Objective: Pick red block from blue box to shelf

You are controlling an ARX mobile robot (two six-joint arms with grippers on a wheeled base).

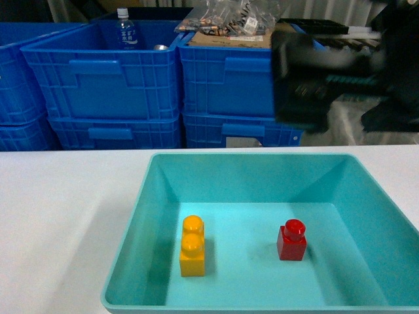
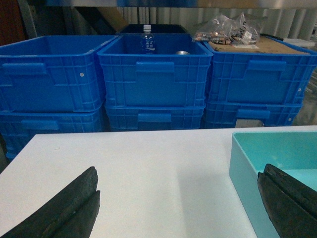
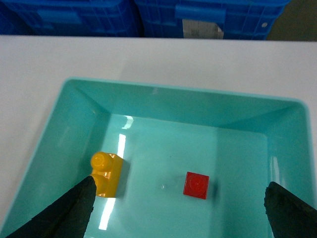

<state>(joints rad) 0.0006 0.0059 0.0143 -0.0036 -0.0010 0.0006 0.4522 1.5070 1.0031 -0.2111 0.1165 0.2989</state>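
**Both grippers spread wide, nothing held; red block on tray floor**

Left gripper [image 2: 178, 208]: jaws spread wide, dark fingertips at the bottom corners of its wrist view. Empty. It hangs over the white table [image 2: 148, 168], touching nothing, with the blue box [image 2: 242, 163] edge just to its right.

Right gripper [image 3: 181, 208]: jaws likewise wide apart, empty, poised above the blue box [image 3: 163, 99]. In its wrist view the red block [image 3: 196, 185] lies between the two fingertips, nearer the middle, untouched.

Box contents, left to right: orange-yellow brick [image 1: 192, 246], two studs, then the red block [image 1: 291, 241], stud up, well apart from it. Both rest on the tray floor.

Surface: plain white table [image 1: 65, 209]. Behind it, stacked dark-blue crates [image 1: 105, 85]; one holds a water bottle [image 1: 126, 29], another carries a clear bag of parts [image 1: 239, 16]. A blurred dark arm [image 1: 314, 78] shows upper right in the head view.
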